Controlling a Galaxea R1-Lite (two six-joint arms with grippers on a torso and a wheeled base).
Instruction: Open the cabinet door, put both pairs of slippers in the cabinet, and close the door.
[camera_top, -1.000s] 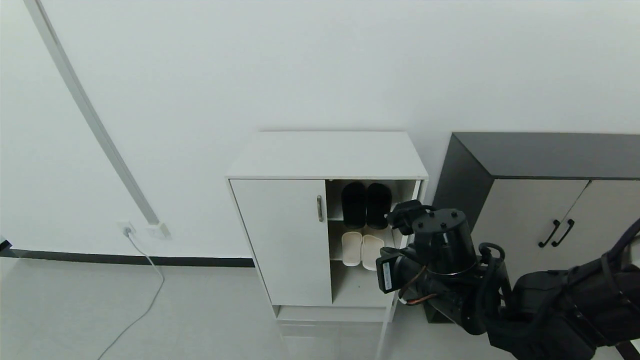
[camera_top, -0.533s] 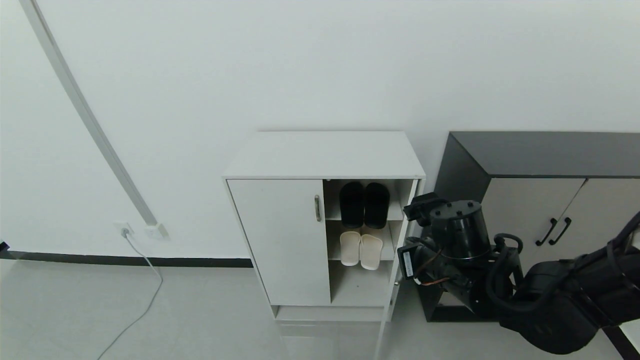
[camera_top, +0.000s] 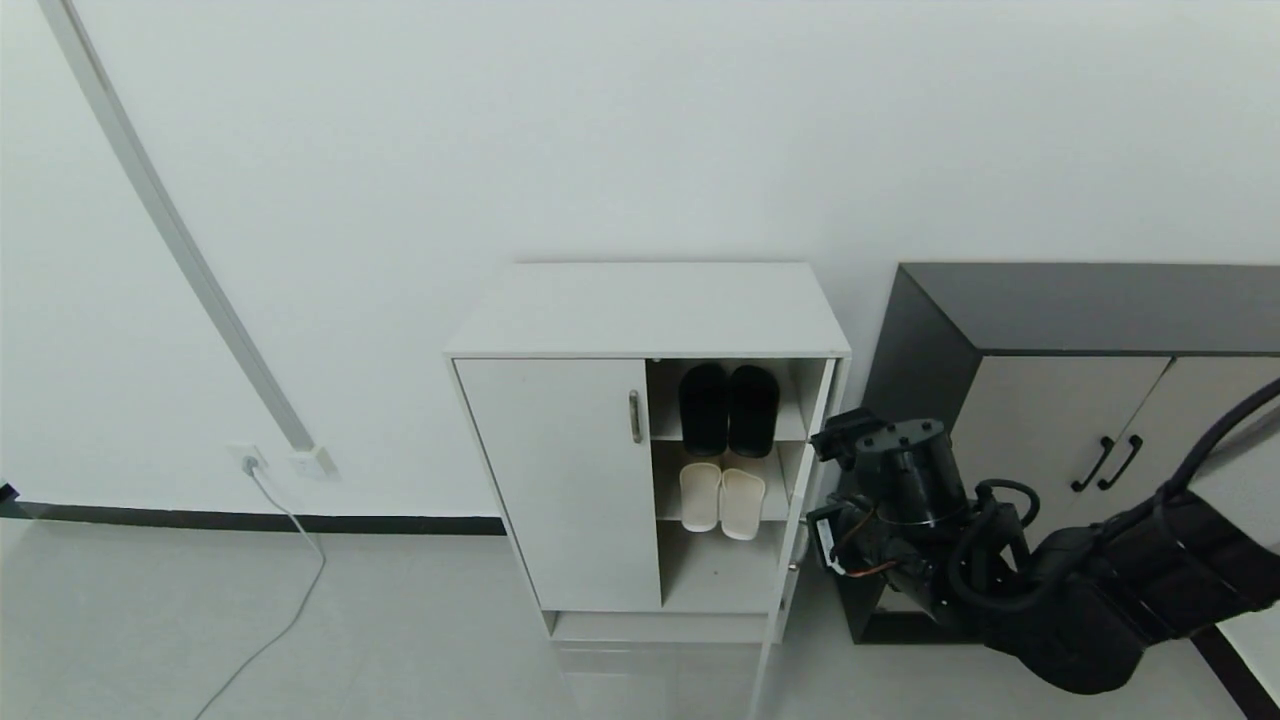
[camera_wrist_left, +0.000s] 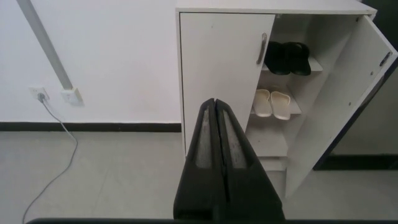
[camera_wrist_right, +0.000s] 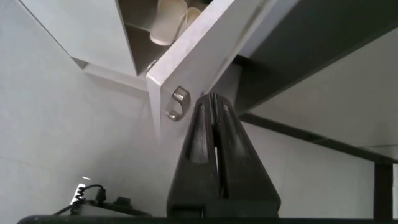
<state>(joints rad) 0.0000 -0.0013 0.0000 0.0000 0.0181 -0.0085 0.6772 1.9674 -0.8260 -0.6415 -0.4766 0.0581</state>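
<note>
Slippers (camera_wrist_right: 168, 15) partly hidden behind door (camera_wrist_right: 205, 37); closed right tool (camera_wrist_right: 214, 99) beside handle (camera_wrist_right: 178, 102).

black arm (camera_top: 1085, 600) — screw-topped joint (camera_top: 905, 462), looped cables (camera_top: 985, 570), tapered right gripper (camera_wrist_right: 214, 99)

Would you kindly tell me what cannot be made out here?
Contact between right claw and open door: head view, the arm hides the tips; right wrist view, they merely overlap its edge.
Space behind the closed left door: hidden by that door, head and left wrist views.
Open door's foot: cut by the head view's bottom edge.
</note>
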